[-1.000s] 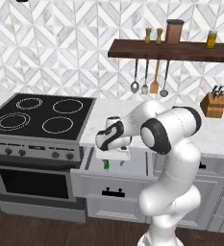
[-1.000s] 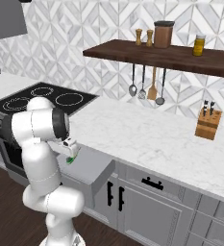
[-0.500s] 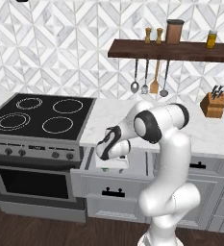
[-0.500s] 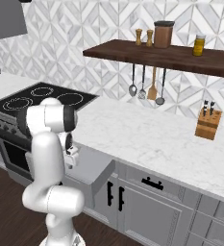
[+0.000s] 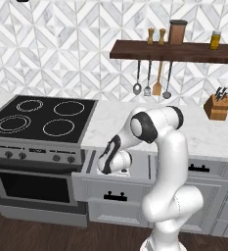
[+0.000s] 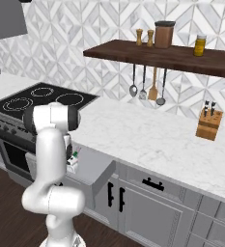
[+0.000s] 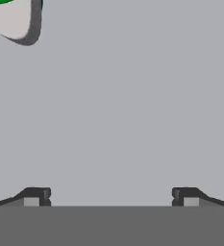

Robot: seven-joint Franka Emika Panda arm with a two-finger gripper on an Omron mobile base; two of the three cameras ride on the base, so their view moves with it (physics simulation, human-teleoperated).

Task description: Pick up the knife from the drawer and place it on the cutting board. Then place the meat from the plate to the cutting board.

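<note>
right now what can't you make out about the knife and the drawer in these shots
- Knife: hand view, cut off by the top left corner; a sliver of green handle and pale blade show.
- Drawer interior: left base view, hidden by the arm reaching in.
- Gripper: hand view, open fingertips barely rise above the bottom; how near the knife they are is unclear.

We see the drawer (image 5: 116, 184) pulled open below the counter (image 5: 203, 135), just right of the stove (image 5: 42, 120), with the end effector (image 5: 116, 164) reaching down into it and the knife (image 7: 10, 17) lying on the drawer floor, at the upper left corner of the hand view. Behind the counter a shelf (image 5: 179, 50) hangs on the wall, carrying two small shakers (image 5: 155, 36), a canister (image 5: 177, 32) to their right and a jar (image 5: 214, 39) further right. Under the shelf we find utensils (image 5: 152, 81) hanging in a row, and to their right a knife block (image 5: 217, 105) stands on the counter near the wall.
</note>
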